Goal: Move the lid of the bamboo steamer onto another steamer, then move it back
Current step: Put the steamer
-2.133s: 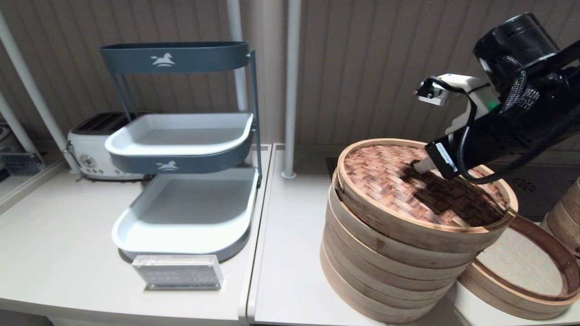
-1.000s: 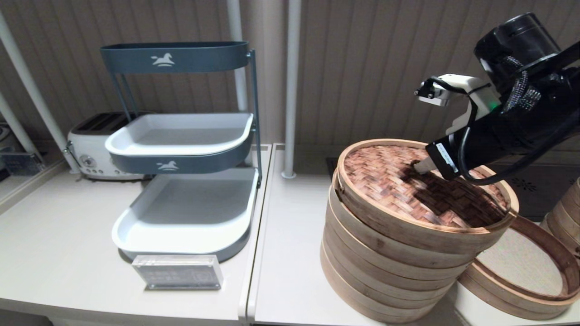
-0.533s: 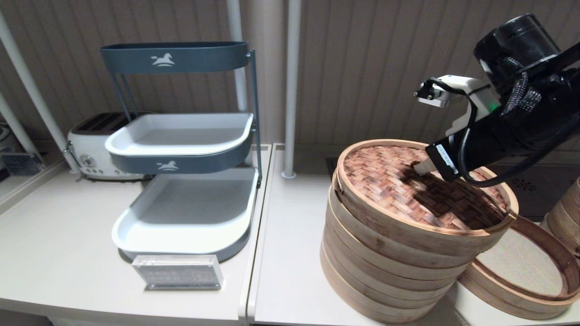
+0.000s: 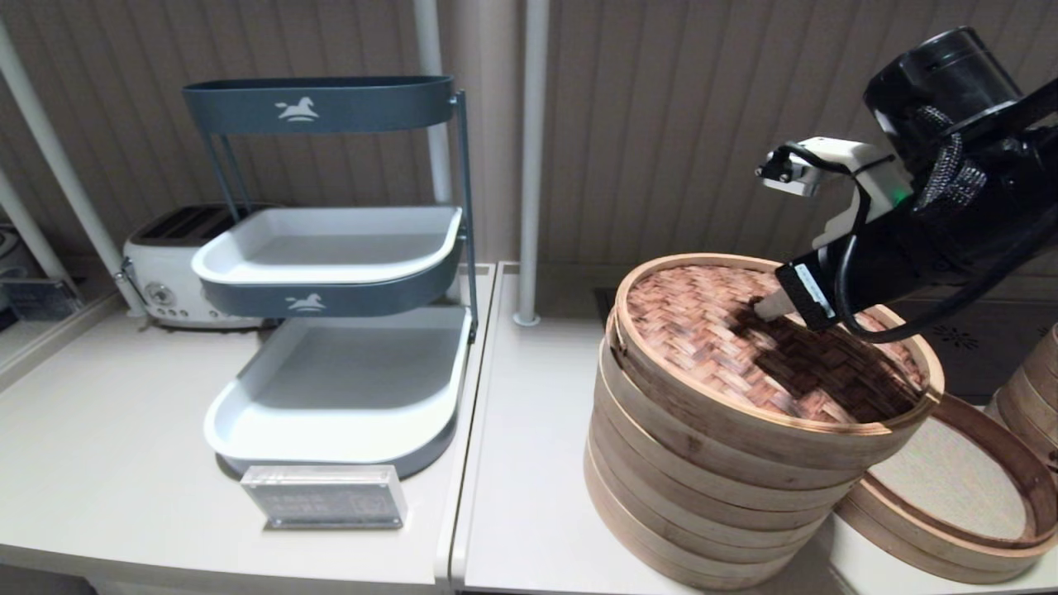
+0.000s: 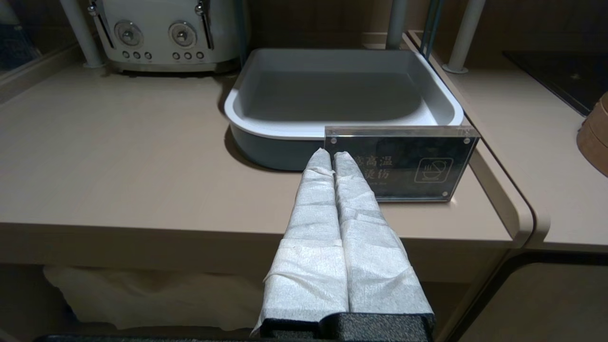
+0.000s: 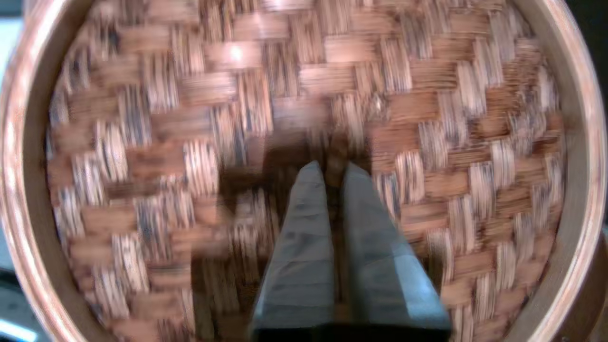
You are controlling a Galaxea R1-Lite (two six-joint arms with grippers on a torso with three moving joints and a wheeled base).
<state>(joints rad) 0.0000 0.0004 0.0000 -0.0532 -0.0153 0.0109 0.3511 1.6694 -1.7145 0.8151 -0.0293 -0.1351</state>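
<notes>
The bamboo steamer lid (image 4: pixel 702 330), with its reddish-brown woven top and pale band rim, lies on the tall stack of pale bamboo tiers (image 4: pixel 686 504). It sits a little askew and tilted against the tiers below. My right gripper (image 4: pixel 762 310) reaches down onto the lid's middle. In the right wrist view the lid (image 6: pixel 190 118) fills the picture, and the right gripper (image 6: pixel 335 168) is slightly open at the lid's centre. My left gripper (image 5: pixel 332 154) hangs parked in front of the counter's edge, shut and empty.
A low steamer with a dark inner rim and pale liner (image 4: pixel 967 487) stands uncovered just right of the stack. Another bamboo stack (image 4: pixel 1033 388) shows at the far right edge. On the left stand a tiered tray rack (image 4: pixel 331 372), a toaster (image 4: pixel 165 273) and an acrylic sign (image 4: pixel 325 496).
Hardly anything differs. The right gripper opens slightly at the lid's centre, and the lid shifts only slightly on the stack.
</notes>
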